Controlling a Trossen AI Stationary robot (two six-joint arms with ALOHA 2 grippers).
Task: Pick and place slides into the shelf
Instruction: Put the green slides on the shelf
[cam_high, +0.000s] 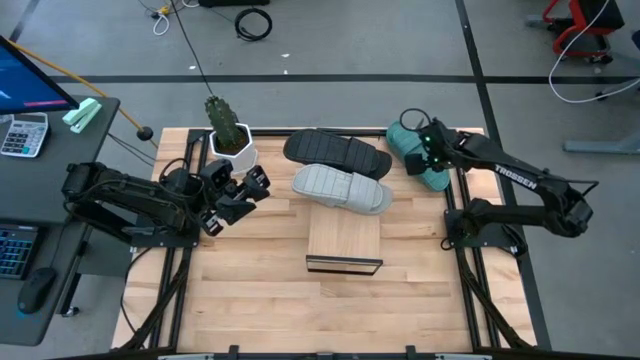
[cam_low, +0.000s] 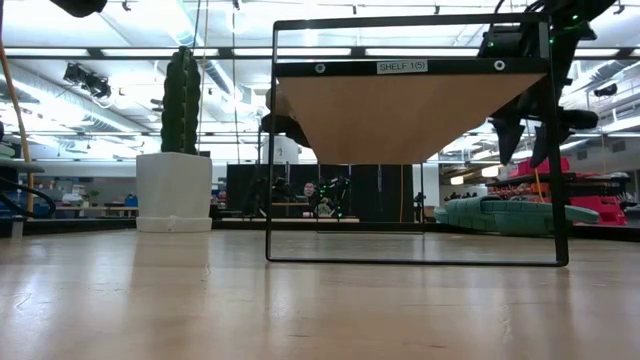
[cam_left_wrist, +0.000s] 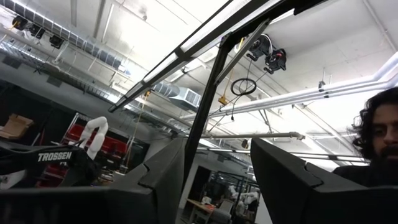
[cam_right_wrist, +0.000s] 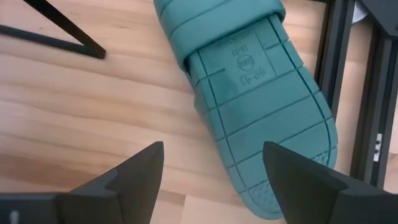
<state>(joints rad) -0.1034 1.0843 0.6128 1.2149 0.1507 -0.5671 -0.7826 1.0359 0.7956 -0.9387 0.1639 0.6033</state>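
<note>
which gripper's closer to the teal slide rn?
Right. The right gripper hovers directly over the teal slide at the table's far right, fingers open. The left gripper is across the table by the potted cactus, with the black slide and grey slide between.

teal slide (cam_high: 412, 150) partly under right arm, shelf (cam_low: 410, 100) top in frame

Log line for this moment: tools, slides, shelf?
right tool open above teal foam slide | left tool open, idle by potted cactus | black-framed light-wood shelf holds black and grey slides
</note>
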